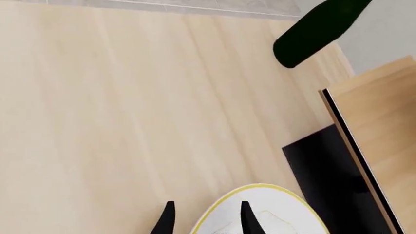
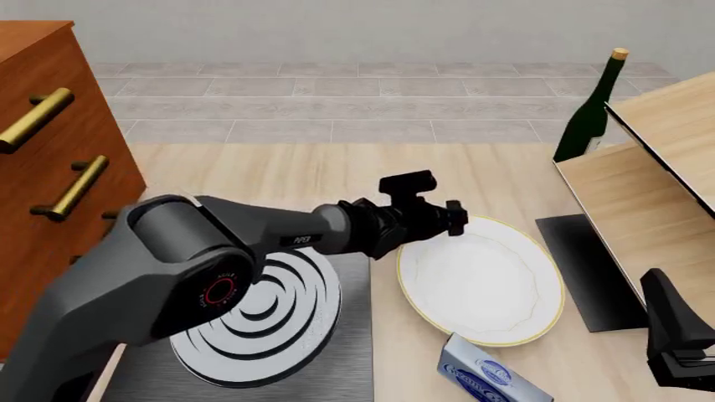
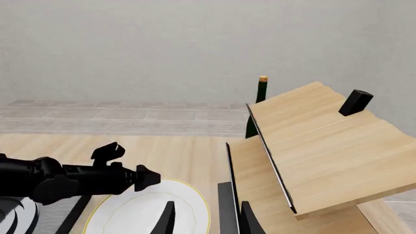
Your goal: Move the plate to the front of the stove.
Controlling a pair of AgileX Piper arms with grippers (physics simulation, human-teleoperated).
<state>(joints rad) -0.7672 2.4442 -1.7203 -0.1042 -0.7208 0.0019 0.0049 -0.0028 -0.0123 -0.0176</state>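
While one plate is seen lying flat on the table, just right of the single stove, its far-left rim is reached by the left gripper. One of two slim fingertips is shown over the plate's rim, the other off it, and the jaws are held narrowly apart with nothing gripped. One black mat, one blue packet and one green bottle are counted nearby. The right gripper is held slightly open, empty, near the table's right edge.
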